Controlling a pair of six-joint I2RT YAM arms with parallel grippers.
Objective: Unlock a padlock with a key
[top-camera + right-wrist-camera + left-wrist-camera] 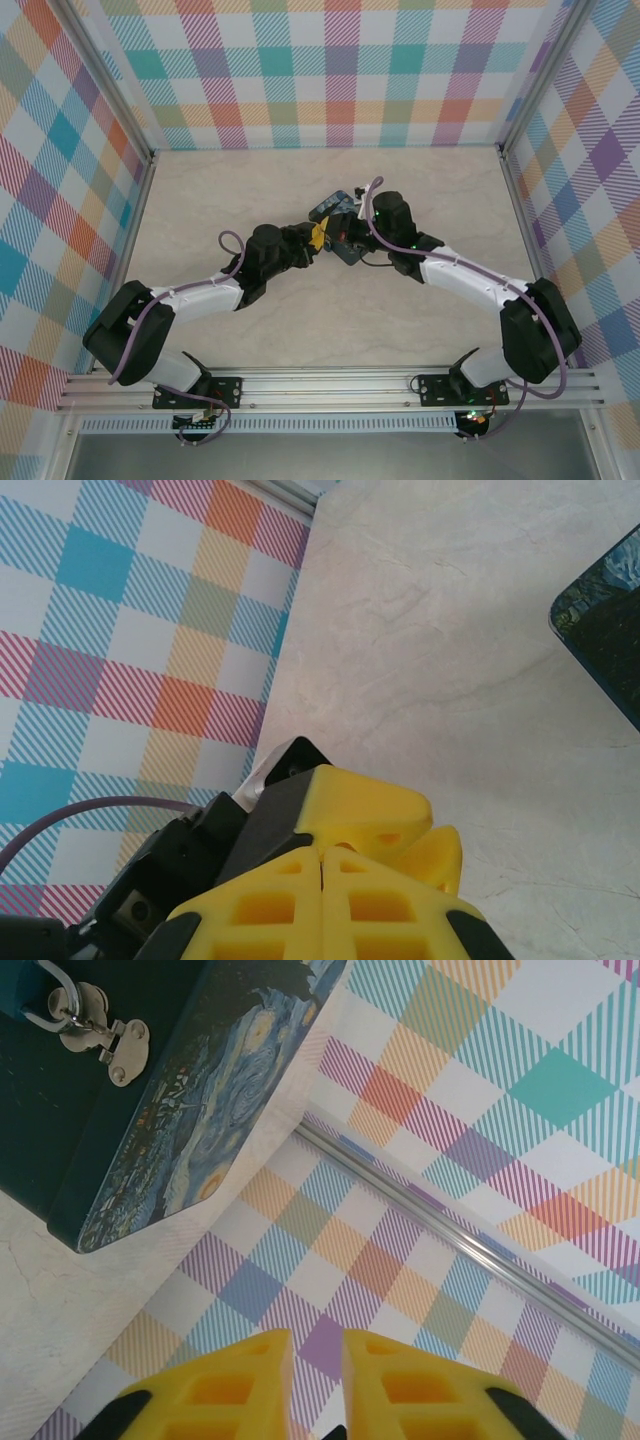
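The left tool (pixel 317 1365) is nearly closed, with a slim gap between its fingers and nothing seen in it. Ahead of it and off to the left, the padlock (pixel 55 1002) hangs by its shackle through the hasp (pixel 108 1042) on the tin (pixel 180 1120). The padlock's body is cut off at the frame edge. The tin's long edge runs slantwise across the tool's line. The right tool (pixel 320 880) is pressed fully closed over the surface (pixel 450 630); whether it pinches the key I cannot tell. The left tool looks nearer the padlock.
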